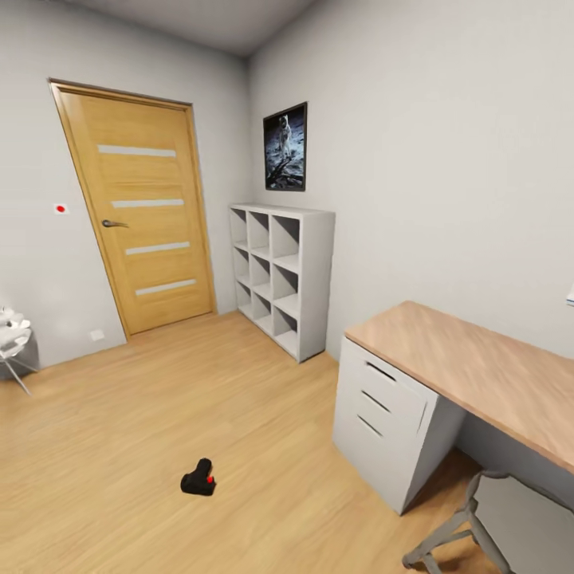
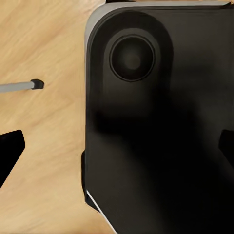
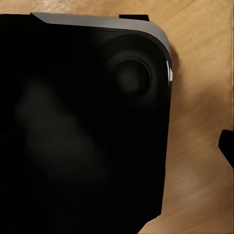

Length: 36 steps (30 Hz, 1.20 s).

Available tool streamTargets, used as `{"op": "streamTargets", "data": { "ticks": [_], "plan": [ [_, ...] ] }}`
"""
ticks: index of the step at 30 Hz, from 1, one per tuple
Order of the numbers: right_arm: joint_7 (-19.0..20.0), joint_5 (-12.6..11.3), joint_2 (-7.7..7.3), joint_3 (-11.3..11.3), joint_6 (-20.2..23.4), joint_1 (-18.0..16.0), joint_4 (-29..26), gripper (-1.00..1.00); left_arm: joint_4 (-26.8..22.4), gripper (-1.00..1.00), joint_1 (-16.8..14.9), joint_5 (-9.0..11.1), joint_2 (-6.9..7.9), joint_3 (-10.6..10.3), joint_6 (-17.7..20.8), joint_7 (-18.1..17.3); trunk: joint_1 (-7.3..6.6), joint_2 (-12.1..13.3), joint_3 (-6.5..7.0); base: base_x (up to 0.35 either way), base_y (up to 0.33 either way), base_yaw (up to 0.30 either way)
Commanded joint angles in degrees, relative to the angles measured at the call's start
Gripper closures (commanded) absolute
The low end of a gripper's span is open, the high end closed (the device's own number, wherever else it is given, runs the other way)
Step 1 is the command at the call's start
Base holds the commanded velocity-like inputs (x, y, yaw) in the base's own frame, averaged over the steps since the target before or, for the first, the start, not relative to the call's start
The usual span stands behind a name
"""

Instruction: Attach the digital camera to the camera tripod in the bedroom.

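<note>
While the digital camera [image 1: 198, 477] is lying on the light wood floor [image 1: 119, 446] well apart from the oak door [image 1: 139, 211], white cube shelf [image 1: 281, 275] and desk [image 1: 470, 375], both wrist views are facing the robot's dark base; whether either pincer is apart or together cannot be told.

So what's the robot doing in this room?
Nothing is being handled right now. The digital camera lies on the wood floor in front of the robot, between the oak door and the desk. Both wrist views look down at the robot's own dark base over the floor, so it probably has to come closer before picking the camera up.
</note>
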Motion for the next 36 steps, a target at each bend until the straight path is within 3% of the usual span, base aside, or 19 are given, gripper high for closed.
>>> {"op": "streamTargets", "data": {
  "ticks": [1,16,36],
  "plan": [
    [-0.02,0.0,0.01,0.01,-0.01,-0.02,-0.01,-1.0,-0.08,-1.0,0.03,0.08,0.0,0.25,-0.08,-0.01,0.02,-0.02,-0.05,0.248,-0.194,0.284],
    [-0.08,0.0,-0.01,0.01,-0.01,-0.02,-0.01,-1.0,-0.09,-1.0,-0.68,0.13,-0.09,0.67,-0.16,0.03,0.02,-0.02,-0.05,0.135,-0.1,0.284],
    [-0.11,0.01,-0.09,0.01,-0.09,-0.16,-0.01,-1.0,-0.09,-1.0,-1.26,0.13,-0.09,0.7,-0.19,-0.02,0.02,-0.02,-0.05,0.064,0.032,0.262]
  ]
}}
